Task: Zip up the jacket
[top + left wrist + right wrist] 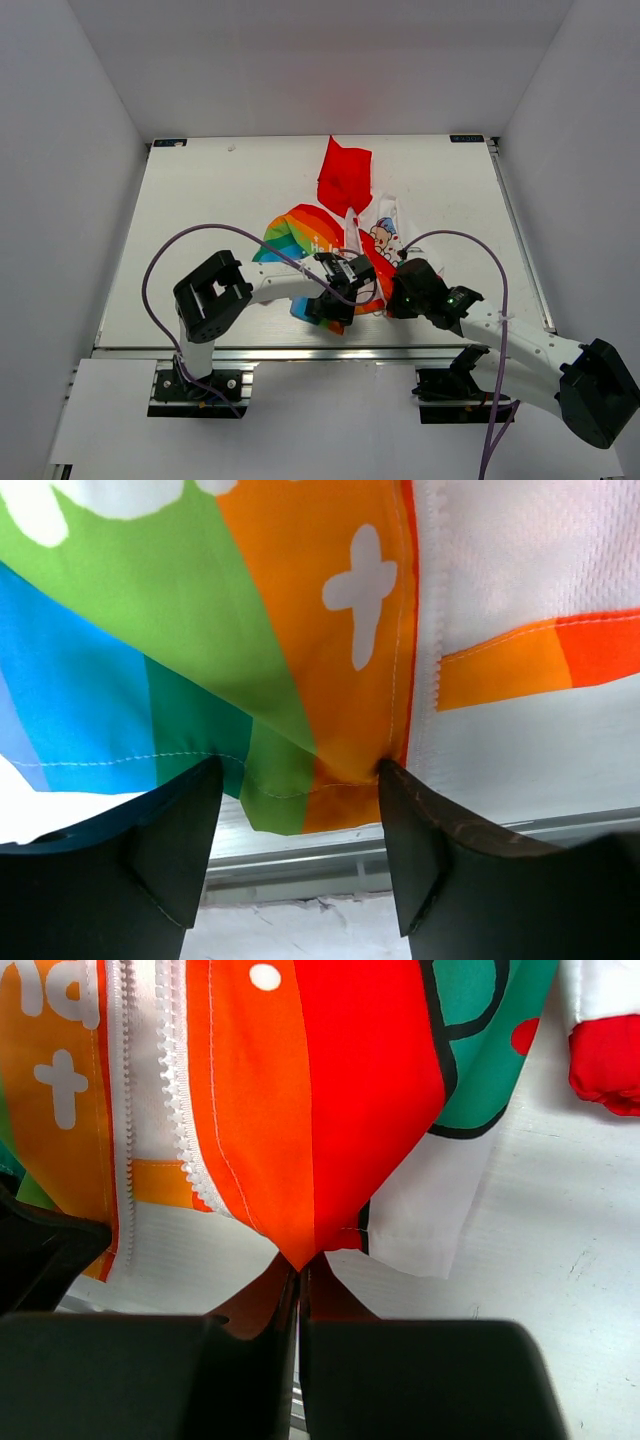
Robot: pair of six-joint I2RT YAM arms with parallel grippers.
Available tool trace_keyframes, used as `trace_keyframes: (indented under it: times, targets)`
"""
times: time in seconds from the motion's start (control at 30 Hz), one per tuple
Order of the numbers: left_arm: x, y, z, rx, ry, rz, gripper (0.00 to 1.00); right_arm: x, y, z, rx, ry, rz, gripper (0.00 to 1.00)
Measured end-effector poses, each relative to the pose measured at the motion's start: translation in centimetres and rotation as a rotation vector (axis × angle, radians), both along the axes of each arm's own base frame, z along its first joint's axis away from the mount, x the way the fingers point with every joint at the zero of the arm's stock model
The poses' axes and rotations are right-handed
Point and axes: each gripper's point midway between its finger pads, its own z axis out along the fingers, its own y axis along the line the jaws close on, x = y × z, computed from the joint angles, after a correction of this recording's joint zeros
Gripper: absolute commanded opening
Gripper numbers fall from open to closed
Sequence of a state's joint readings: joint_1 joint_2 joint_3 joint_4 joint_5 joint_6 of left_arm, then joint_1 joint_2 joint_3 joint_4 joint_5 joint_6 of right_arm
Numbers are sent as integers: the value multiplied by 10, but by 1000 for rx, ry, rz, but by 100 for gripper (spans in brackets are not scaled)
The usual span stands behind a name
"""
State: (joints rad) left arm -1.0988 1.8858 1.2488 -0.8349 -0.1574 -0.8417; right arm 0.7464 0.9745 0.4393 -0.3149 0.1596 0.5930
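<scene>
The jacket [330, 235] lies open mid-table, red hood [345, 175] at the far end, rainbow half [298, 232] on the left, white cartoon half [386, 236] on the right. My left gripper [335, 298] is open; its fingers [190, 830] straddle the rainbow bottom hem [300, 790] beside the white lining [530, 570]. My right gripper [403, 292] is shut on an orange-red bottom corner of the jacket [300, 1250]. White zipper teeth [180, 1110] run up on its left. A red cuff [605, 1060] lies at the right.
The table's front edge rail [350, 855] runs just below the left fingers. The left gripper's black body [40, 1260] sits close on the left of the right wrist view. Purple cables [200, 232] arc over both arms. Grey walls enclose the white table [200, 190].
</scene>
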Motion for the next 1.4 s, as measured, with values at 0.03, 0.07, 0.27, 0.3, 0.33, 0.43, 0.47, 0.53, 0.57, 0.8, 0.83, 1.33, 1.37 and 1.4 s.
trace_keyframes:
  times: [0.03, 0.07, 0.27, 0.3, 0.33, 0.43, 0.47, 0.53, 0.57, 0.8, 0.83, 1.33, 1.37, 1.4]
  targets:
    - [-1, -1, 0, 3, 3, 7, 70, 0, 0, 0, -2, -1, -2, 0]
    - [-1, -1, 0, 5, 6, 17, 65, 1, -1, 0, -2, -2, -5, 0]
    - [-5, -7, -1, -2, 19, 43, 25, 2, -2, 0, -10, -9, -15, 0]
    - [-6, -7, -1, -1, 21, 43, 12, 2, -3, 0, -11, -9, -17, 0]
    - [-7, -7, -1, 0, 22, 45, 7, 2, -3, 0, -10, -9, -18, 0]
    - [-8, -6, -1, 7, 19, 40, 0, 3, -2, 1, -5, -14, -18, 0]
    - [-8, -6, 0, 8, 18, 39, 0, 3, -2, 3, -1, -17, -18, 0]
    - [-8, -6, 1, 5, 16, 35, 0, 3, -2, 4, 4, -23, -18, 0]
    - [-8, -5, 1, 5, 15, 30, 0, 4, -1, 5, 6, -26, -18, 0]
    - [-10, 9, 12, 14, -8, -40, 2, 4, -1, 6, 7, -29, -15, 0]
    - [-9, 10, 19, -1, -21, -52, 10, 5, -2, 6, 7, -30, -17, 0]
    - [-11, 27, 63, -137, -121, -83, 0, 25, 17, 8, 52, -38, 56, 0]
    - [-8, 23, 67, -159, -139, -81, 0, 25, 22, 15, 83, -56, 80, 0]
    - [-3, 18, 73, -187, -169, -77, 0, 25, 29, 25, 121, -83, 113, 0]
